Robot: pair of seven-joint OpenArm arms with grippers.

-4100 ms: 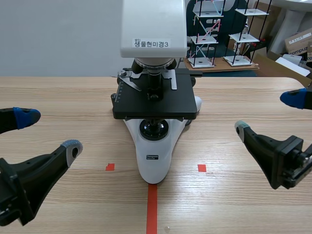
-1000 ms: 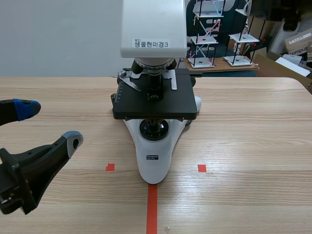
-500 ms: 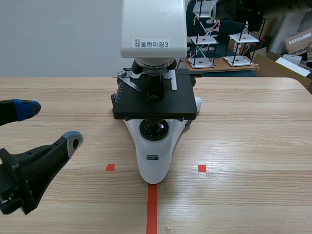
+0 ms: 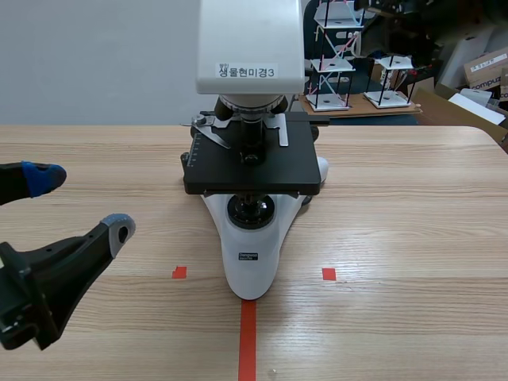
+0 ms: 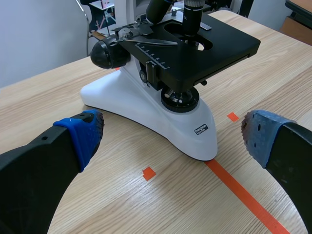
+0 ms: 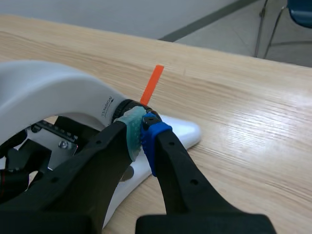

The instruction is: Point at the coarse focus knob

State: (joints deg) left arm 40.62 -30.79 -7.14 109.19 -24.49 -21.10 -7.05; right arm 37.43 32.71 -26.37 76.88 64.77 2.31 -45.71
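Note:
The white and black microscope (image 4: 251,171) stands mid-table, its foot over the orange tape line. In the left wrist view its large black focus knob (image 5: 108,52) juts from the side of the frame behind the stage. My left gripper (image 4: 79,205) hangs open low at the left, well short of the microscope, with nothing between its fingers (image 5: 82,136). My right gripper (image 6: 142,137) is shut on nothing, pads pressed together, raised above the microscope's white arm (image 6: 48,90) and base (image 6: 181,129). A black focus knob can be made out right at its pads in the right wrist view. In the scene view only a dark part of the right arm (image 4: 413,12) shows.
Two small orange squares (image 4: 179,272) and a tape line (image 4: 248,337) mark the table in front of the microscope. White shelf-like models (image 4: 337,55) and cardboard boxes (image 4: 484,67) stand behind the table at the back right.
The right gripper, open and low at the right four seconds ago, has left the table and is raised. Its dark arm has shifted across the top right. The left gripper has not moved.

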